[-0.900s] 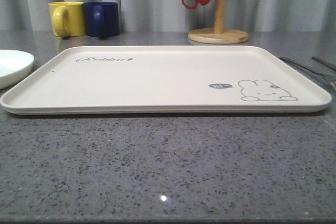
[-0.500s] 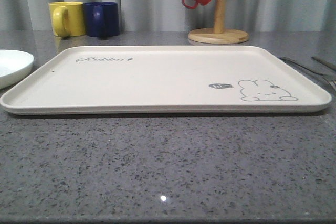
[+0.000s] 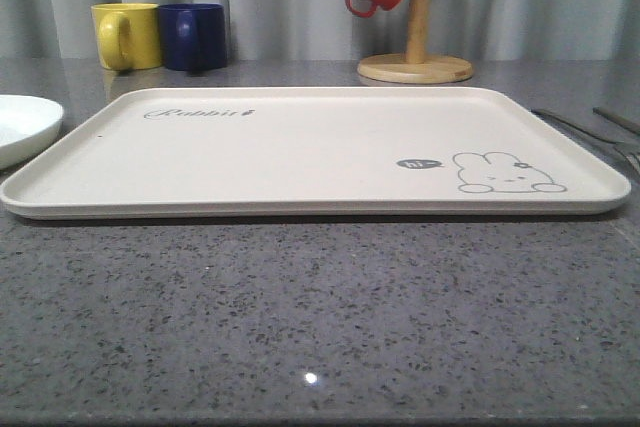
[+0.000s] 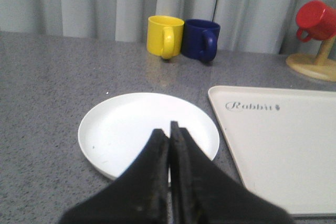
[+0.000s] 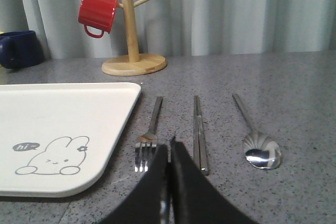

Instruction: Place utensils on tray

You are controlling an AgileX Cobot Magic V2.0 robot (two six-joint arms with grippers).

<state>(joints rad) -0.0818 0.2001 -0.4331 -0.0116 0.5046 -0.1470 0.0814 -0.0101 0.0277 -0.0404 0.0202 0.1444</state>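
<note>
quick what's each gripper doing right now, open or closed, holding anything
Left gripper: closed, holding nothing, above the white plate.
Right gripper: closed, holding nothing, near the fork.

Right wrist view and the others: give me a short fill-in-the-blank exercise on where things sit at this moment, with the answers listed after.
1. The fork, bar piece and spoon lie on the ____, beside the tray.
2. Of the three utensils, the ____ lies nearest the tray.
3. The red mug hangs on the wooden ____.
4. The yellow mug stands next to a ____ mug beyond the white plate.

Missing words: table; fork; stand; blue
</note>
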